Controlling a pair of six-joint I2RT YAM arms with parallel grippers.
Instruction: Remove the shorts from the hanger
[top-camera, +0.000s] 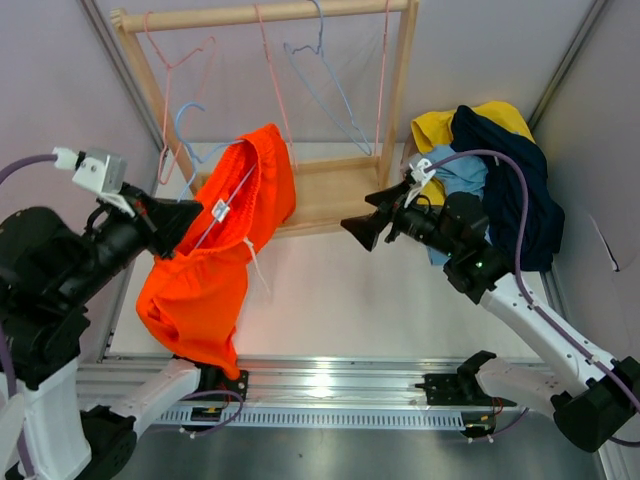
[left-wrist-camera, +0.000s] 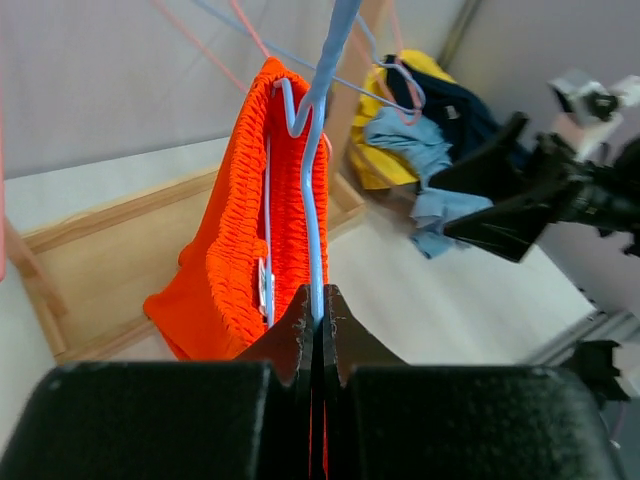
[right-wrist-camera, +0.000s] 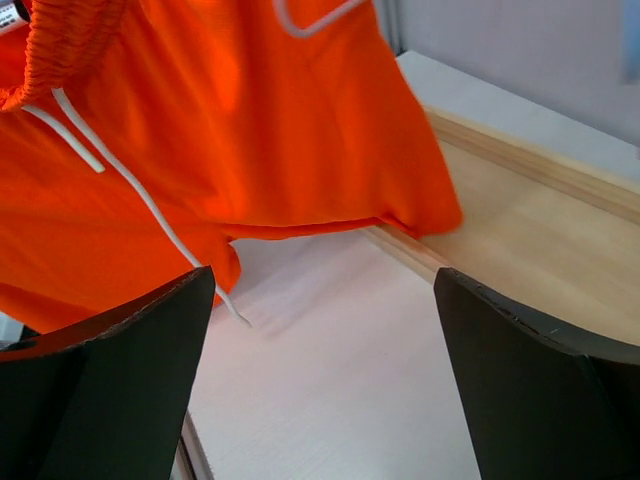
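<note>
L gripper (left-wrist-camera: 318, 292), over the table's (top-camera: 340, 300) left side: jaws pressed together on the thin wire of the pale-blue hanger (left-wrist-camera: 310, 170). Held up off the rail, prob so the garment hangs free for the other arm. Orange shorts (top-camera: 215, 270) drape from that hanger along the left edge, waistband up by the rack's base, hem low near the near-left corner. Fabric looks thin, smooth, synthetic; the waistband is gathered ribbed elastic w/ a white drawcord (right-wrist-camera: 150, 203) dangling. Wooden rack (top-camera: 335, 195) at the far edge, centre: pale plain timber, flat base board, round rail on top. R gripper (right-wrist-camera: 322, 280), right of centre: fingers spread wide, nothing in them, aimed at the shorts' loose leg; my guess is it's lined up to grab cloth & pull. Far-right corner: soft clothes pile (top-camera: 495, 165), yellow, navy, lt blue.
</note>
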